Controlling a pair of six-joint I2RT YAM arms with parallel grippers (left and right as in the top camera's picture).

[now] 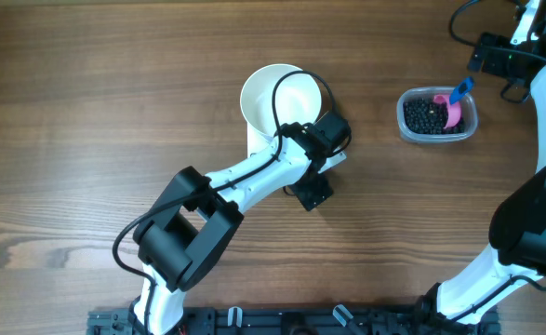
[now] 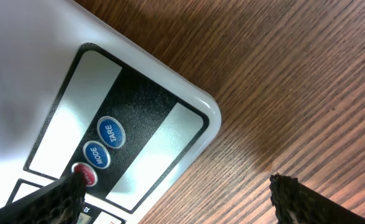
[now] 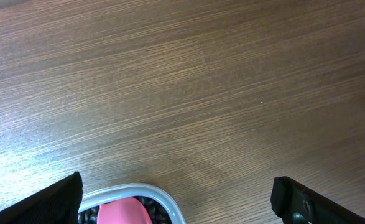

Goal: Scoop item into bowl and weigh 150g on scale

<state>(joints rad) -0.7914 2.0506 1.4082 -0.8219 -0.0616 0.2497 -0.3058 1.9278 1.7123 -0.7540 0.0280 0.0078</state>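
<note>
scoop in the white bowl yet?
No, the pink scoop lies in the clear tub on the black beans, apart from the white bowl.

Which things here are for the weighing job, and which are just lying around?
For the job: black beans, white bowl, scale, pink scoop, clear tub holding the beans.
Just lying about: nothing I can see, only the wooden table underneath.

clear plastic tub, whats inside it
The clear rounded plastic tub holds many tiny black beans and a pink measuring scoop with a blue handle. Whatever lies under the scoop is covered.
</note>
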